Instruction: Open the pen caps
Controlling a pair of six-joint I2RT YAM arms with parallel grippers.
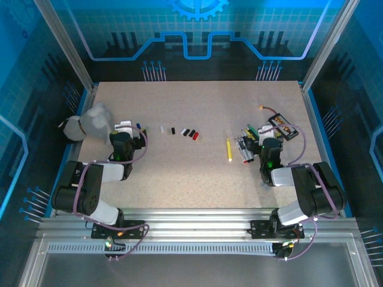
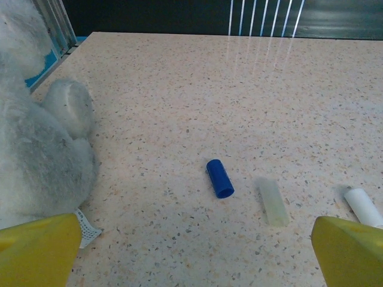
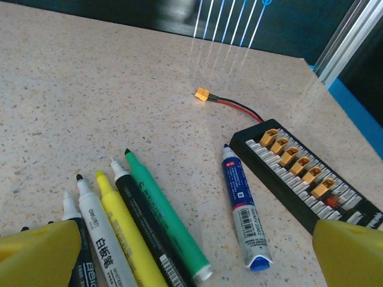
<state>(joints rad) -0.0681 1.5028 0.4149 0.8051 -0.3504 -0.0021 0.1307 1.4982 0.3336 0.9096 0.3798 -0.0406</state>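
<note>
Ahead of the wide-open, empty right claw [image 3: 194, 260] most pens [image 3: 148, 221] lie touching side by side, so closing may pinch two barrels or roll them away; the left claw [image 2: 197, 257], equally open and empty, hovers near loose pen caps [image 2: 219, 178].

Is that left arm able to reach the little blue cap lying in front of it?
Probably yes. The blue cap lies on bare table just ahead of the left gripper, whose jaws stand open. The plush toy sits off to one side, and the clear cap lies apart.
</note>
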